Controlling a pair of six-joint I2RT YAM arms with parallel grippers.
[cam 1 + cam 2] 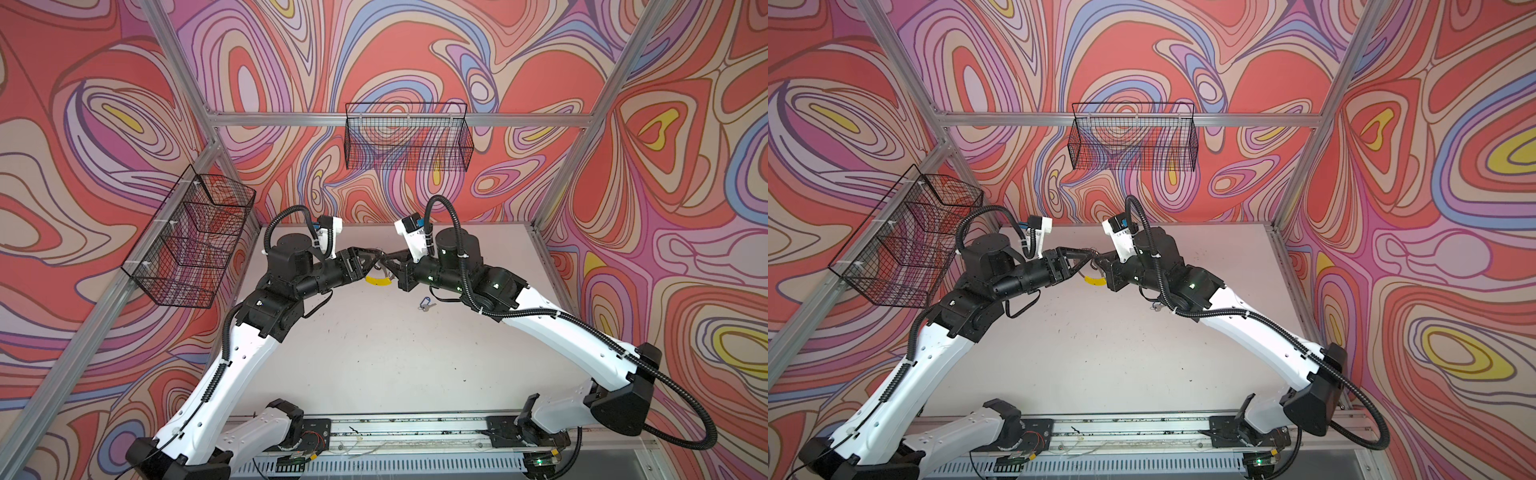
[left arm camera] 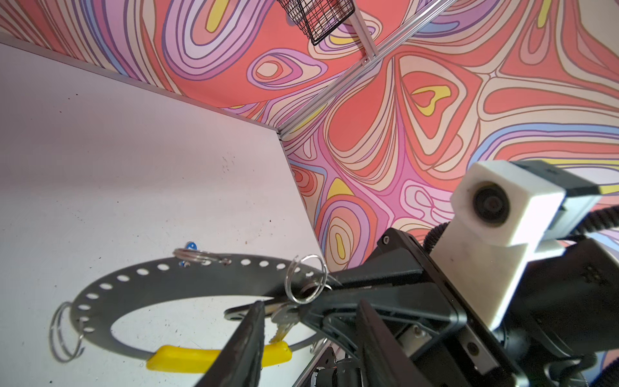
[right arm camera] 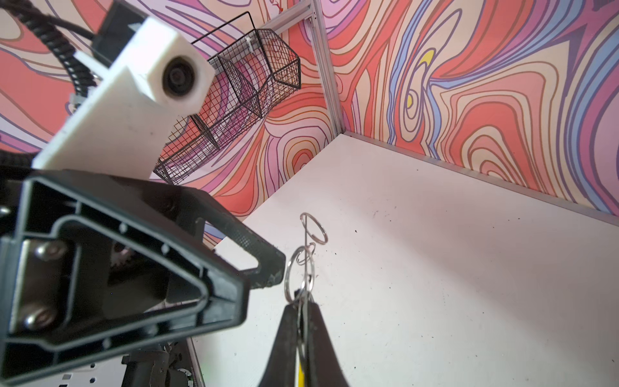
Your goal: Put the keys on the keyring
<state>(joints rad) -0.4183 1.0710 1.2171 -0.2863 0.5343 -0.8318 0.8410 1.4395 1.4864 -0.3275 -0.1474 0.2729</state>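
1. Keyring [image 2: 201, 281]: a wide, thin grey metal hoop punched with holes, with a yellow segment [image 2: 187, 358] and small wire rings [image 2: 306, 279] hanging from it. In both top views it sits at the centre of the frame, a little below the middle, between the two grippers. It appears to be held clear of the white table [image 1: 374, 353].
2. Handling, as a judgement: the hoop looks light and stiff but springy, and slippery on its flat faces. A pinch across the band, near its edge, should hold it best. The wire rings swing freely and could snag.
3. Right gripper [image 3: 301, 311]: its fingers are pressed together on the band of the hoop, which its wrist view shows edge-on, with a wire ring just beyond the fingertips.
4. Left gripper [image 2: 310, 305]: its fingers are spread apart and pinch nothing that can be seen.
5. Key with the black tag [image 2: 284, 320]: small, silver, and likely light and slick. It lies between the left gripper's spread fingers, close to one of them, just under the wire ring beside the right gripper's hold. Whether it hangs from that ring cannot be told.
6. Key with the blue tag [image 1: 424, 303]: it lies flat on the table, right of centre in a top view, under the right arm and well apart from both sets of fingers. Its tag looks the easiest place to grip.
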